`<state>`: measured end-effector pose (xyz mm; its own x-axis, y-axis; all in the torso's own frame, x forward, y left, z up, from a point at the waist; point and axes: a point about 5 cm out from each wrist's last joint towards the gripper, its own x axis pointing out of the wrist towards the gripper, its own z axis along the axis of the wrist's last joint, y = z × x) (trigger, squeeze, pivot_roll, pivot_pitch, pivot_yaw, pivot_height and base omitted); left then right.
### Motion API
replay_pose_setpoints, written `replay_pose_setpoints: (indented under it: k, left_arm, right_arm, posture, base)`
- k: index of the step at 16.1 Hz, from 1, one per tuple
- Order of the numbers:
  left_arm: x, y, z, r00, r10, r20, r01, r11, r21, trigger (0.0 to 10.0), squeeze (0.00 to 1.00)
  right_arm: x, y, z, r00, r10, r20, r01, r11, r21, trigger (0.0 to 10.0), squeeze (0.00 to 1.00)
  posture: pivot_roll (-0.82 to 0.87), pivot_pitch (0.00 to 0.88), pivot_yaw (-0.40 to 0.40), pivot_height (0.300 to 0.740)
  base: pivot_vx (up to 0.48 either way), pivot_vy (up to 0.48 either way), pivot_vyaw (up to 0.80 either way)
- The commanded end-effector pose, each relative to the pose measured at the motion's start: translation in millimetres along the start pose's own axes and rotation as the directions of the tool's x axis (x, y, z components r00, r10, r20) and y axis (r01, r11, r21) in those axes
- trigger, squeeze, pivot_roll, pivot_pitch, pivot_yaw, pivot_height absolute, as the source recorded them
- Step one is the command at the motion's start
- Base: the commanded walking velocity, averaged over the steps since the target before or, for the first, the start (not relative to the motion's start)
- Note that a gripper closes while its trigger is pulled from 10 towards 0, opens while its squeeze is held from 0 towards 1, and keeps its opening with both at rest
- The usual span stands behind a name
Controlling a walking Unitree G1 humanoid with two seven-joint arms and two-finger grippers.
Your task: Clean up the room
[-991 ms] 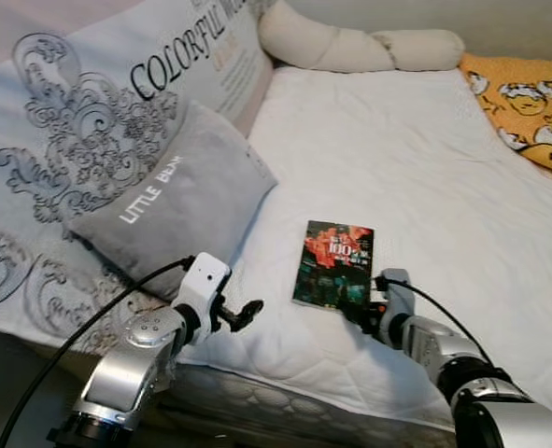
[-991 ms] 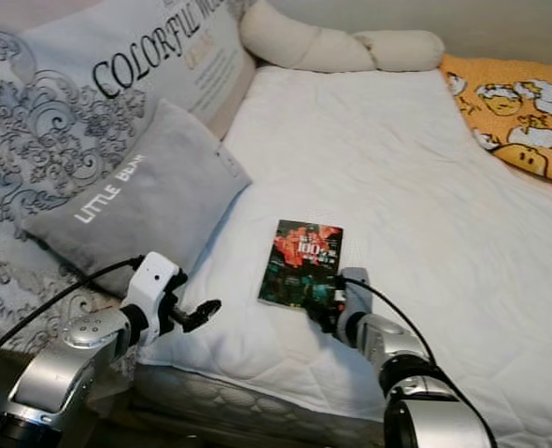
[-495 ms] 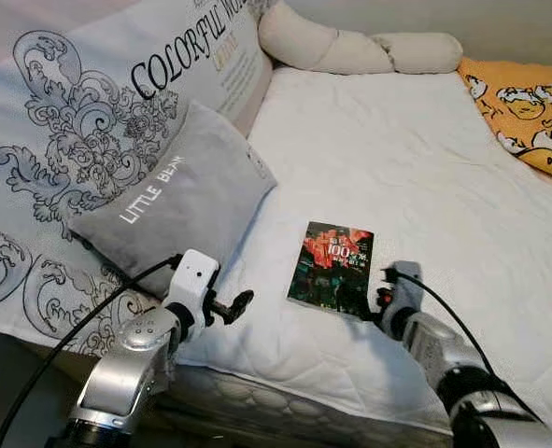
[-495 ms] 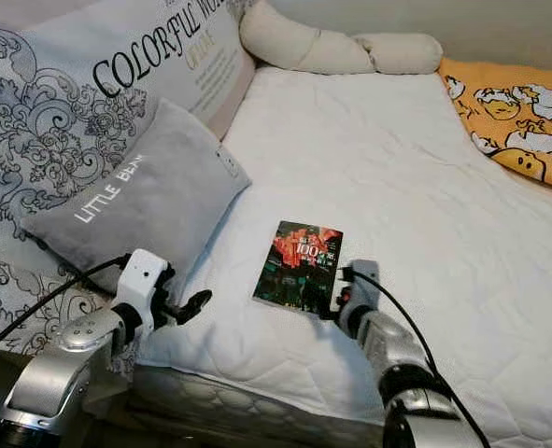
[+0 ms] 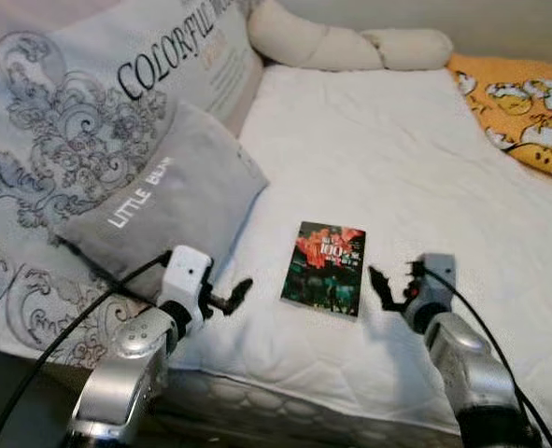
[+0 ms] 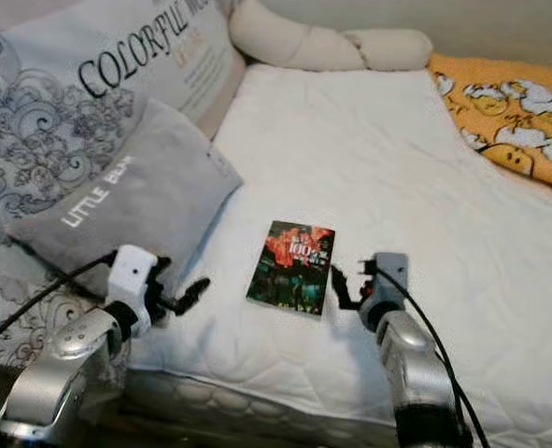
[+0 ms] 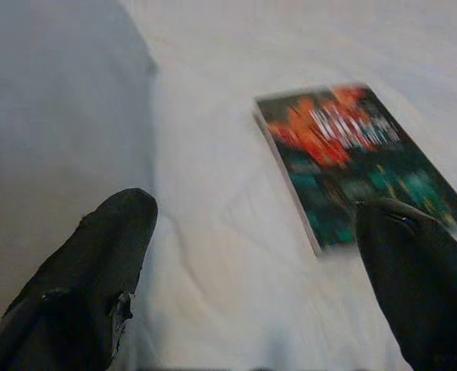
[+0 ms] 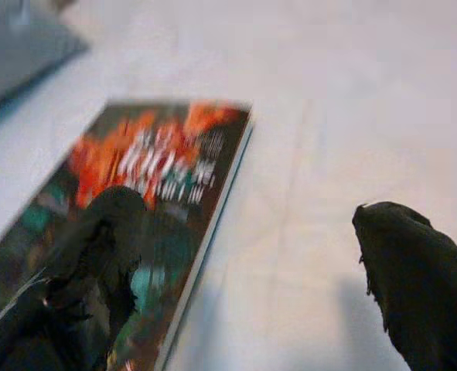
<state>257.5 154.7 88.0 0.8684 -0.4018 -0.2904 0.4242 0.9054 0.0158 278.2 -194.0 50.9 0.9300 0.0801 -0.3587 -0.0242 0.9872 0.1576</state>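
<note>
Book (image 5: 323, 267) flat on bed (image 5: 397, 149), flanked by left gripper (image 5: 233, 297) and right gripper (image 5: 384, 287), jaws apart, the right one rising away from the book

**Book on the mattress between two grippers**

A dark book (image 6: 291, 266) with a red cover picture lies flat on the white mattress (image 6: 369, 177). The right gripper (image 6: 344, 285) hovers just beside its right edge, fingers spread. The left gripper (image 6: 190, 294) hangs near the mattress's edge, below a grey "LITTLE BEAR" pillow (image 6: 117, 210).
</note>
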Motion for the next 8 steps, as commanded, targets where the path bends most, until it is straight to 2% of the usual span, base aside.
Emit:
replay_pose_setpoints:
  k: [1, 2, 3, 4, 5, 6, 7, 8]
  left_arm:
    - [-4.3, 8.8, 6, 0.998, 0.056, 0.033, -0.056, 0.998, 0.010, 10.0, 0.00]
    - [-5.2, 11.8, 10, 0.995, 0.084, 0.054, -0.083, 0.996, -0.008, 10.0, 0.00]
    - [-5.4, 13.6, 13, 0.992, 0.103, 0.073, -0.102, 0.995, -0.022, 10.0, 0.00]
    - [-6.0, 15.2, 14, 0.991, 0.113, 0.077, -0.111, 0.993, -0.025, 10.0, 0.00]
    - [-7.5, 20.1, 12, 0.986, 0.146, 0.080, -0.144, 0.989, -0.036, 10.0, 0.00]
    - [-6.4, 23.2, 12, 0.983, 0.162, 0.082, -0.160, 0.987, -0.028, 10.0, 0.00]
    - [-3.9, 24.6, 14, 0.980, 0.176, 0.096, -0.173, 0.984, -0.042, 10.0, 0.00]
    - [-2.4, 25.2, 17, 0.977, 0.185, 0.105, -0.181, 0.982, -0.048, 10.0, 0.00]
  right_arm:
    - [-3.4, 10.1, 10, 0.999, 0.009, 0.052, -0.008, 1.000, -0.020, 10.0, 1.00]
    - [-4.3, 22.5, 10, 0.995, 0.080, 0.064, -0.080, 0.997, -0.003, 10.0, 1.00]
    - [-2.6, 27.6, 13, 0.993, 0.083, 0.088, -0.083, 0.997, -0.004, 10.0, 1.00]
    - [-1.2, 30.7, 17, 0.991, 0.077, 0.105, -0.080, 0.996, 0.030, 10.0, 1.00]
    - [-0.3, 43.2, 21, 0.989, 0.103, 0.105, -0.116, 0.986, 0.122, 10.0, 1.00]
    - [-1.7, 49.3, 26, 0.991, 0.099, 0.093, -0.108, 0.990, 0.086, 10.0, 1.00]
    - [-0.2, 47.5, 26, 0.997, 0.054, 0.058, -0.056, 0.998, 0.030, 10.0, 1.00]
    - [1.3, 44.2, 29, 0.997, 0.024, 0.073, -0.019, 0.998, -0.067, 10.0, 1.00]
  posture:
    - [0.03, 0.000, 0.010, 0.740]
    - [0.04, 0.000, 0.007, 0.740]
    - [0.05, 0.000, 0.000, 0.740]
    - [0.05, 0.000, -0.005, 0.740]
    - [0.04, 0.000, -0.012, 0.740]
    - [0.03, 0.000, -0.011, 0.740]
    - [0.02, 0.000, -0.011, 0.740]
    - [0.02, 0.000, -0.010, 0.740]
  base:
    - [0.000, 0.000, 0.00]
    - [0.000, 0.000, 0.00]
    - [0.000, -0.259, 0.00]
    - [0.000, -0.360, 0.00]
    - [0.000, -0.368, 0.00]
    - [0.000, -0.382, 0.00]
    - [0.000, -0.401, 0.00]
    - [0.000, -0.416, 0.00]
